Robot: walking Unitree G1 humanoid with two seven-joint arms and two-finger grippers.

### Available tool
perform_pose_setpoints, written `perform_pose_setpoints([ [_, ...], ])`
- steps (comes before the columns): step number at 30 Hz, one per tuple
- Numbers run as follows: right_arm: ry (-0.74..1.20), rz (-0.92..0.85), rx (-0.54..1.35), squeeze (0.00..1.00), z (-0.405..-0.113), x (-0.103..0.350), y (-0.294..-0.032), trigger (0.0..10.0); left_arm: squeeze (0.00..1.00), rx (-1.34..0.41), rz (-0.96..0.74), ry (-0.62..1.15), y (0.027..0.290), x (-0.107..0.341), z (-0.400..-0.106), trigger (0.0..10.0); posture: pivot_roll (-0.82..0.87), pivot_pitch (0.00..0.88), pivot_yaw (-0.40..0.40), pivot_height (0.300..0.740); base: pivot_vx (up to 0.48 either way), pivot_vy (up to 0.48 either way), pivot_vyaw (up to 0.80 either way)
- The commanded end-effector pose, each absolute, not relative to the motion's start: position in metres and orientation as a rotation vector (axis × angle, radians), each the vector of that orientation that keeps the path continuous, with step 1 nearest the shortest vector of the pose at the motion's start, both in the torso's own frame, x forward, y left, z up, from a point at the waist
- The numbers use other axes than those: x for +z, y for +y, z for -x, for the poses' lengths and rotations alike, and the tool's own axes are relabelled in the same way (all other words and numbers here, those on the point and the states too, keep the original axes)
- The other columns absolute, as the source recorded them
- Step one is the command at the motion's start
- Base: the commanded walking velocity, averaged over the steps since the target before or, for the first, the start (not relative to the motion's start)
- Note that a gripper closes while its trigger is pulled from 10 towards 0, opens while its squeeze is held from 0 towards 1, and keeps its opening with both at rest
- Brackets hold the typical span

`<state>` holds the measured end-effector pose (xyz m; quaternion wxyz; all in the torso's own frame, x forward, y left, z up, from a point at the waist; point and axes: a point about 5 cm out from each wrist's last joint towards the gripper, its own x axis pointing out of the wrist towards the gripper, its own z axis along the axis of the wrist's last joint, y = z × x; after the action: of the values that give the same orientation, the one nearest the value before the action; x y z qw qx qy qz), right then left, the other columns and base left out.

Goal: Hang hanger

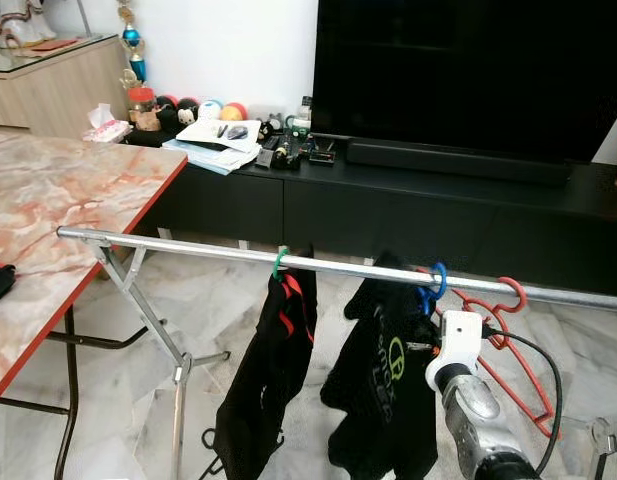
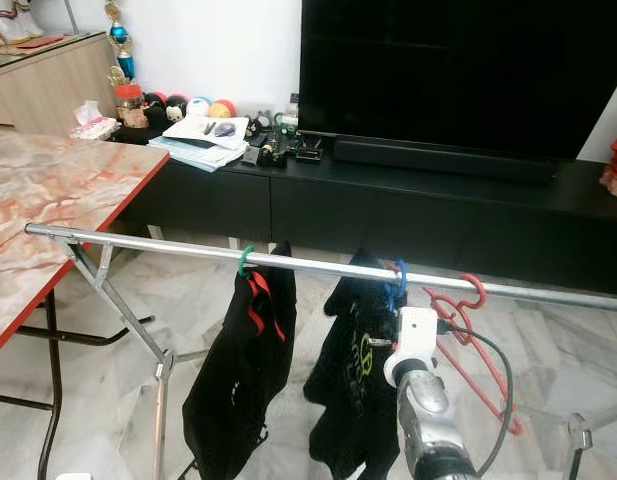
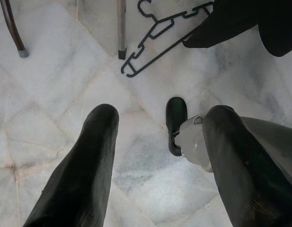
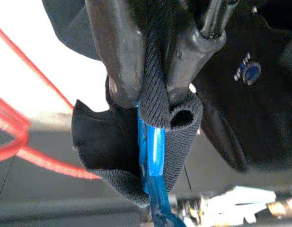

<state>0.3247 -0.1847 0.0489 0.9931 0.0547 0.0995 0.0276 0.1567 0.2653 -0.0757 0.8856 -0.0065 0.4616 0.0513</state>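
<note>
Nearest, the right gripper (image 4: 150, 97) is seen clamped together on a fold of the black shirt (image 1: 383, 385) and the blue hanger (image 4: 153, 156) inside it; from the head views its fingers are hidden behind the white wrist housing. The blue hanger's hook (image 1: 438, 278) is at the metal rail (image 1: 188, 245), near the rail's right part, but the hanger is still held up by the gripper and not hung yet. The left gripper (image 3: 157, 142) is held low over the marble floor (image 3: 56, 71) with its two fingers well apart and nothing between them. On that floor one dark hanger (image 3: 160, 33) is seen lying, partly covered by dark cloth at its far end.

Two hangers are counted on the rail: a green-hooked one (image 1: 279, 262) carrying a second black garment (image 1: 263, 390) and an empty red one (image 1: 508, 340) to the right, whose lower corner is partly hidden by the arm's cable. The rail's right end is cut off by the picture edge.

To the left, a marbled table (image 1: 58, 200) with a red edge is partly shown. Farther back, a black low cabinet (image 1: 438, 200) is topped by a large dark screen (image 1: 468, 70), papers (image 1: 218, 140) and small items too small to identify.
</note>
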Motion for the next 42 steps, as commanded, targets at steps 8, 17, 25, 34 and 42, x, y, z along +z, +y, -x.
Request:
perform_pose_setpoints([
  [8, 0.197, -0.027, 0.173, 0.0, -0.302, 0.037, -0.183, 0.0, 0.0, 0.097, 0.015, 0.981, 0.263, -0.078, -0.155, 10.0, 0.06, 0.0, -0.054, 0.74, 0.0, 0.0, 0.0],
  [17, 0.36, -0.034, 0.097, 0.0, -0.28, 0.007, -0.192, 10.0, 0.0, 0.102, 0.031, 0.969, 0.262, -0.077, -0.157, 10.0, 0.07, 0.0, -0.054, 0.74, 0.0, 0.0, 0.0],
  [25, 0.373, -0.122, 0.048, 0.0, -0.28, 0.004, -0.187, 10.0, 0.0, 0.105, 0.035, 0.97, 0.263, -0.077, -0.157, 10.0, 0.09, 0.0, -0.046, 0.74, 0.0, 0.0, 0.0],
  [34, 0.359, -0.132, 0.032, 0.0, -0.287, 0.008, -0.184, 10.0, 0.0, 0.109, 0.018, 0.979, 0.266, -0.077, -0.155, 10.0, 0.09, 0.0, -0.02, 0.74, -0.329, 0.0, 0.0],
  [42, 0.34, -0.142, 0.028, 0.0, -0.287, 0.01, -0.185, 10.0, 0.0, 0.116, 0.011, 0.996, 0.268, -0.079, -0.148, 10.0, 0.09, 0.0, -0.017, 0.74, -0.339, 0.0, 0.0],
])
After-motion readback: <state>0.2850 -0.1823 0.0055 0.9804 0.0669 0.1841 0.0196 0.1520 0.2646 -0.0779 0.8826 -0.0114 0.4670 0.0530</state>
